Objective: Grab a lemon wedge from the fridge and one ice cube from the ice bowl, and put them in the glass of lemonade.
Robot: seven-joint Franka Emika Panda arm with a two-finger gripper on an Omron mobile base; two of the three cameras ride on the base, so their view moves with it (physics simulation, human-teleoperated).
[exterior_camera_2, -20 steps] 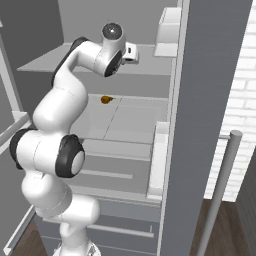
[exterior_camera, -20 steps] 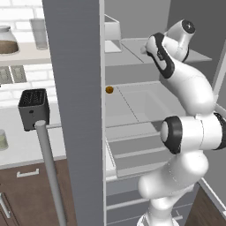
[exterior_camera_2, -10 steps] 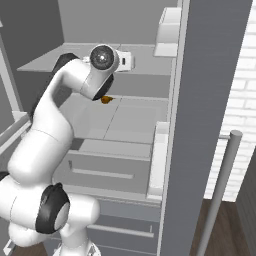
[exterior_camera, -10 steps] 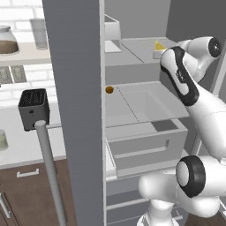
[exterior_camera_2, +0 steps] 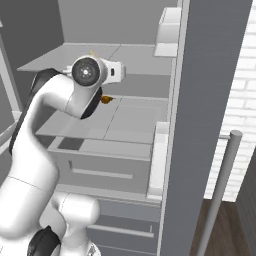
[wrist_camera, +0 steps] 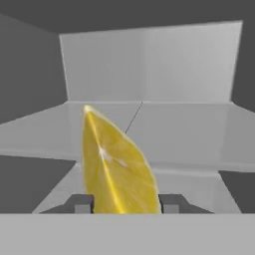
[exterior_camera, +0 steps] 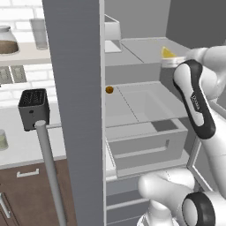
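Inside the open fridge (exterior_camera: 79, 110), at upper-shelf height: tool (wrist_camera: 122, 204) clamped on the lemon wedge (wrist_camera: 117, 167), one dark square fingertip (wrist_camera: 79, 203) on each side of the fruit. Wedge glossy, bright yellow, pointed at the top, with a pale streak through its flesh; in the left base view just a small yellow peak (exterior_camera: 167, 52) above the arm's wrist, over the upper shelf (exterior_camera: 137, 50). Whether the wedge rests on that shelf or hangs clear of it, impossible to tell.

Fridge matte grey, flat-walled, with a slim round bar handle (exterior_camera: 48, 172) on the open door. Shelves smooth, pale grey, a thin seam down the middle. Below, a boxy grey drawer (exterior_camera: 145, 141) pulled partway out. On the middle shelf, well under the wedge, a small round orange-brown ball (exterior_camera: 109, 89). Pale door bin (exterior_camera_2: 167, 35) on the right door, rectangular.

On the arm's dark forearm link, small white lettering (exterior_camera: 197, 100), too small to read.

On the light worktop (exterior_camera: 17, 145) left of the fridge, a black slotted box (exterior_camera: 33, 108); above it, a jar with brown contents (exterior_camera: 8, 40) and a grey clear glass (exterior_camera: 39, 33) before white brick.
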